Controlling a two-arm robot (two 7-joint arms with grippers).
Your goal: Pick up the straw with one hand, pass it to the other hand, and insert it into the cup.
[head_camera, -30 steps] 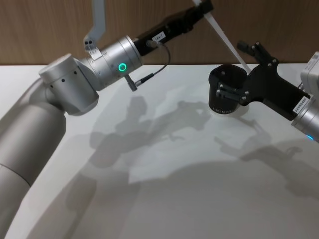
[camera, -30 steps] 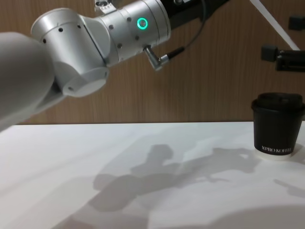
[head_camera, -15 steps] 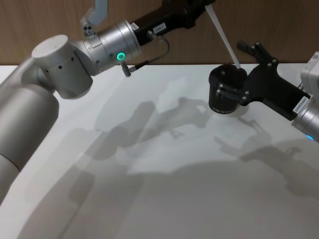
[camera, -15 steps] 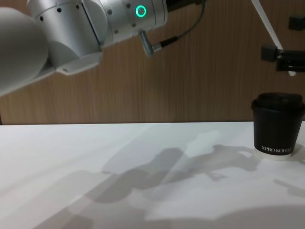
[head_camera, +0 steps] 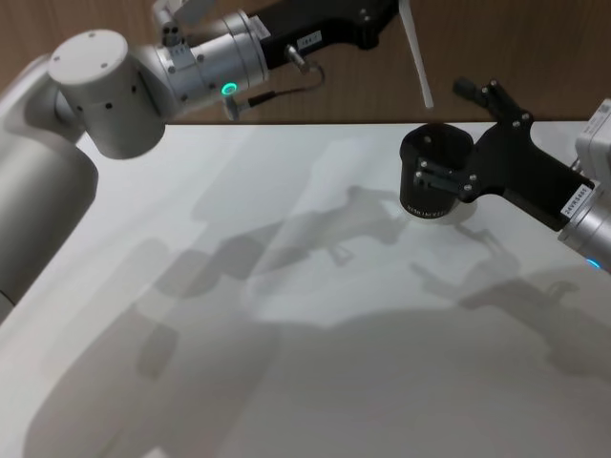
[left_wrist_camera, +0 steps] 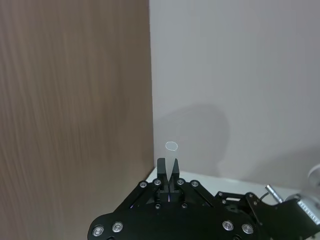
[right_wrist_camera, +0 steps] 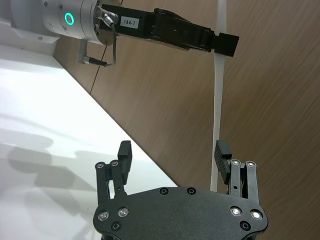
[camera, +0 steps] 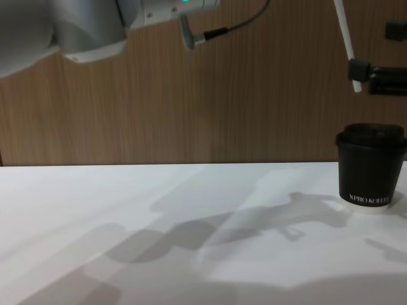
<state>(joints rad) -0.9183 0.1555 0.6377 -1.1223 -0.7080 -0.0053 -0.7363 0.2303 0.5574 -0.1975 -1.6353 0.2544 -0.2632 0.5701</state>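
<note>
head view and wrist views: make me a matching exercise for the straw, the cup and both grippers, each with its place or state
Things:
1. thin white plastic straw
2. black paper cup with black plastic lid
3. left gripper
4. right gripper

Places or states:
a. open, fingers wide apart
b. standing upright on the white table
c. held in the air, lower end hanging free
d. shut, pinching the straw's upper end

Pairs: 1-c, 2-b, 3-d, 4-a
</note>
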